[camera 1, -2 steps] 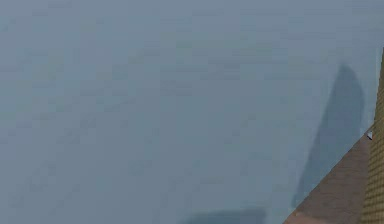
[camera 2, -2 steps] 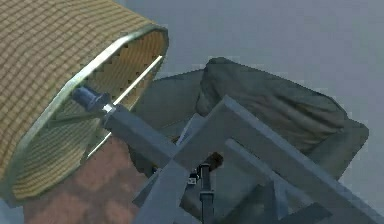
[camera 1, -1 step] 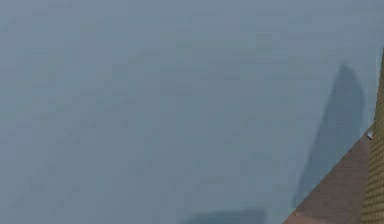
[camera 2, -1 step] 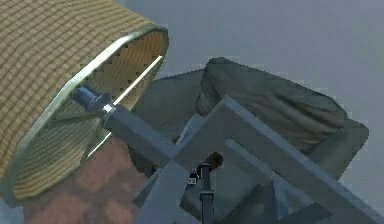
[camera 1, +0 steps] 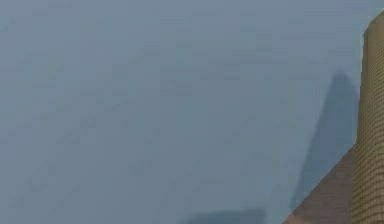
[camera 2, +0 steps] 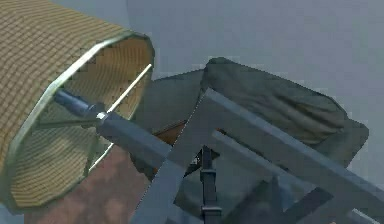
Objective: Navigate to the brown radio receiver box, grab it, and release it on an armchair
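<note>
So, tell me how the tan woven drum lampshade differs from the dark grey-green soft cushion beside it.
Surface: the tan woven lampshade shows a fine grid; the dark grey-green cushion is plain. Shape: the lampshade is a rigid open drum with a pale rim; the cushion is a soft, creased slab. Pose: the lampshade is tipped sideways on a grey pole; the cushion lies behind grey frame bars. Both stand before the pale wall.

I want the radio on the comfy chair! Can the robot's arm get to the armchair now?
Probably not easily: a grey frame and the lamp pole cross before the armchair, close to the arm.
</note>
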Controlling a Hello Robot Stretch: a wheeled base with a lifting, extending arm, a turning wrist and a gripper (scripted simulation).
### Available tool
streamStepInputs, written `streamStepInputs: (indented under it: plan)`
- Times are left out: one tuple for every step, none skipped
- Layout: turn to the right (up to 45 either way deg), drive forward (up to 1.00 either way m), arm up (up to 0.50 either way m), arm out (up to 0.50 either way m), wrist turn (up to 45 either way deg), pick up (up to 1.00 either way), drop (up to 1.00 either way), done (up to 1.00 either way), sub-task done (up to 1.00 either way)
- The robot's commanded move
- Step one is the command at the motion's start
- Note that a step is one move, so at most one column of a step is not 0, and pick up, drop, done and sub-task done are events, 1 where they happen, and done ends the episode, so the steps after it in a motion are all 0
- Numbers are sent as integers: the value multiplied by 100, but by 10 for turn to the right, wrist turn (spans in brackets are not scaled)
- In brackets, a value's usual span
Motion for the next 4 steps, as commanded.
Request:
streamStepInputs:
  plan:
    - [0,0,34,0,0,0,0,0,0]
    - [0,0,0,0,-450,0,0,0,0]
    - [0,0,0,0,-450,0,0,0,0]
    - [0,0,0,0,-90,0,0,0,0]
